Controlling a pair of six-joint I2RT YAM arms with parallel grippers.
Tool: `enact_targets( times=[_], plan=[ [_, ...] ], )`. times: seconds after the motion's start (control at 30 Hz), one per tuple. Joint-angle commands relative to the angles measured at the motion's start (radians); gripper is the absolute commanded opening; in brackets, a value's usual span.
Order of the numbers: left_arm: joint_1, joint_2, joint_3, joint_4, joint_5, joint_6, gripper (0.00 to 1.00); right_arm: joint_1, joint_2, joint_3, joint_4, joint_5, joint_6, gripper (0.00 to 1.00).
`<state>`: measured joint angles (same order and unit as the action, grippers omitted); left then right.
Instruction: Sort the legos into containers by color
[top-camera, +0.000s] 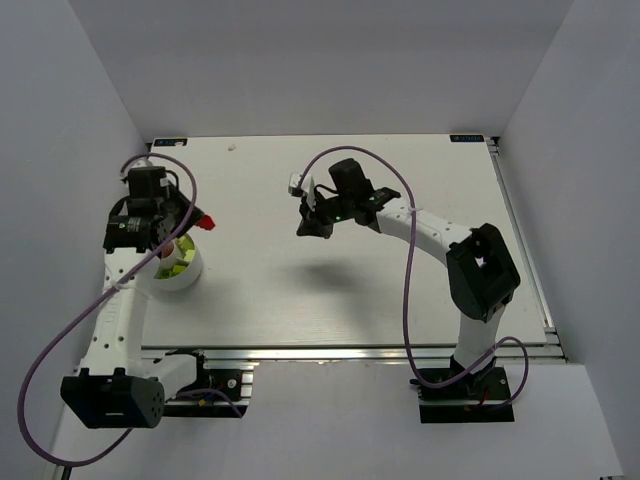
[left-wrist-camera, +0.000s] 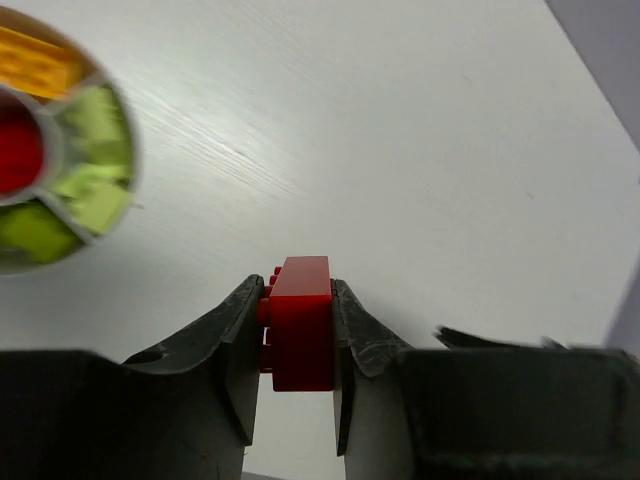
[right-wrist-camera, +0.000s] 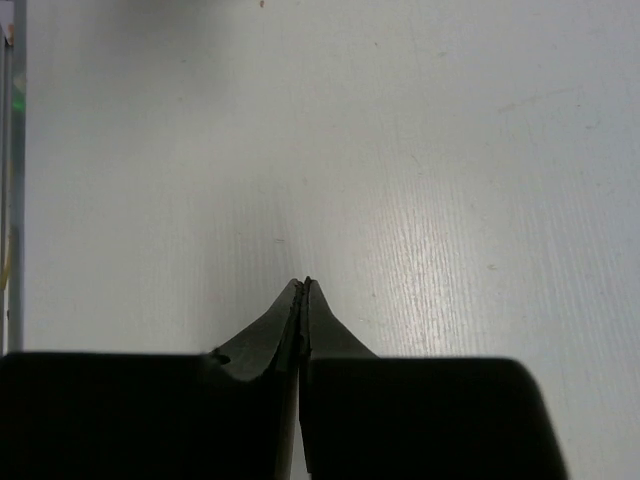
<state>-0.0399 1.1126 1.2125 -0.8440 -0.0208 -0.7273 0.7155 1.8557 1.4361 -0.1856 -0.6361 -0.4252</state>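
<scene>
My left gripper (left-wrist-camera: 298, 300) is shut on a red lego brick (left-wrist-camera: 300, 320), held above the table just right of the round white divided dish (top-camera: 188, 277). In the top view the red brick (top-camera: 205, 221) sticks out of the left gripper (top-camera: 198, 222) beyond the dish's far right rim. The dish (left-wrist-camera: 128, 190) shows at the left edge of the left wrist view, with lime green bricks (left-wrist-camera: 95, 165), an orange brick (left-wrist-camera: 35, 65) and a red brick (left-wrist-camera: 15, 155) in separate compartments. My right gripper (right-wrist-camera: 304, 285) is shut and empty above bare table, mid table in the top view (top-camera: 312, 228).
The white table (top-camera: 330, 290) is walled by grey panels at left, back and right. A metal rail (top-camera: 350, 352) runs along the near edge by both arm bases. Purple cables loop off both arms.
</scene>
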Motion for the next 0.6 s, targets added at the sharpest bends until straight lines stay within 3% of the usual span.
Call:
enact_targets(
  times=[0.0,0.3,0.57],
  plan=[
    [0.102,0.022,0.071,-0.19,-0.191,0.106,0.0,-0.007,-0.036,0.007,-0.026,-0.031,0.003,0.0],
    [0.308,0.09,0.073,-0.198,-0.264,0.247,0.0,-0.01,-0.076,-0.048,-0.011,-0.017,0.023,0.0],
    [0.339,0.121,-0.013,-0.067,-0.234,0.275,0.0,-0.027,-0.089,-0.069,-0.003,-0.013,0.049,0.0]
  ],
)
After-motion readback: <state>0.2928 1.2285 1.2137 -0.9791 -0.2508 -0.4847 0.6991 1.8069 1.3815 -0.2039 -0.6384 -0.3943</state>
